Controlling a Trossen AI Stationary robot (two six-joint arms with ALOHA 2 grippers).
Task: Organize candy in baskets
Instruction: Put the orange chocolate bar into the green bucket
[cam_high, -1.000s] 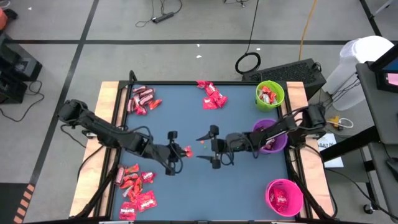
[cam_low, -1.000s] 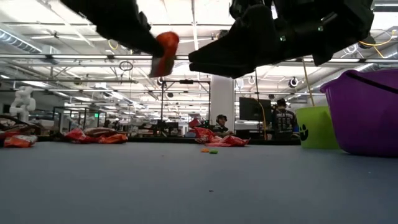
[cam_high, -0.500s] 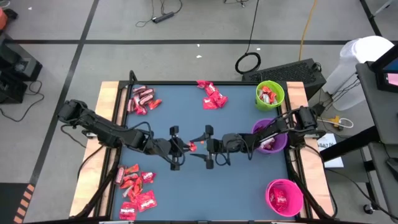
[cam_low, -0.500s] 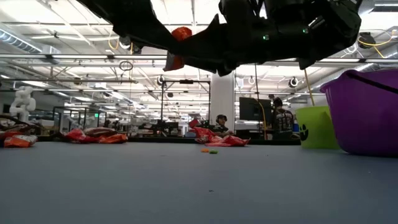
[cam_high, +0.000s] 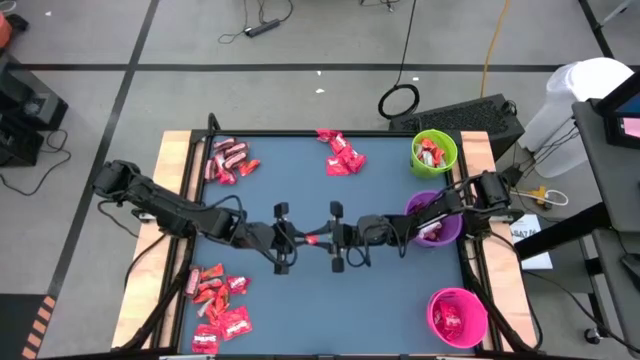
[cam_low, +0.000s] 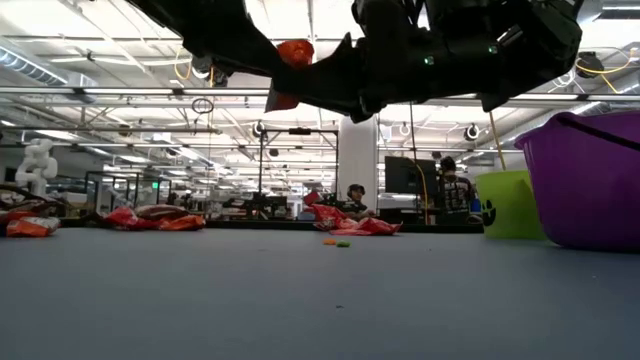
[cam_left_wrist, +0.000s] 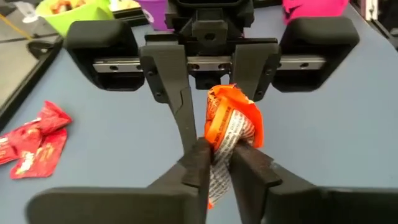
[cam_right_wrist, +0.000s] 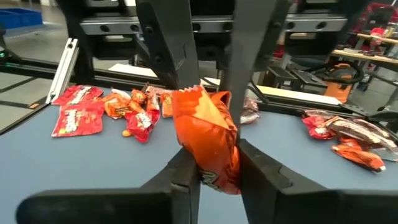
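— Orange-red and shiny, between both pincers?

— Yes. Held at table middle, up in the air, clear of the blue-grey table top (cam_high: 400, 290). Pinched by the right gripper (cam_high: 326, 238), fingers pressed on the small orange-red wrapped sweet (cam_high: 312, 238). Pinched also by the left gripper (cam_high: 292, 240) from the opposite side, tip against tip.

— Changed just now?

— One second ago held by the left gripper alone, with the right gripper spread wide and a little apart. Since then brought together and closed on the wrapper. Seen best in the right wrist view: sweet (cam_right_wrist: 208, 140) squeezed between own two fingers.

— Meaning for the task?

— Probably a handover, left to right. Sensible, because all baskets stand on the right side: round lime green plastic basket (cam_high: 434, 137) far, round purple plastic basket (cam_high: 424, 197) just under the right arm, round bright pink plastic basket (cam_high: 434, 306) near. Already some sweets in green and pink.

— Much left?

— Much. Three heaps of red wrapped sweets on the table: far left (cam_high: 228, 160), far middle (cam_high: 340, 153), near left (cam_high: 215, 300). Next, likely: letting go with the left, without pulling the wrapper away.
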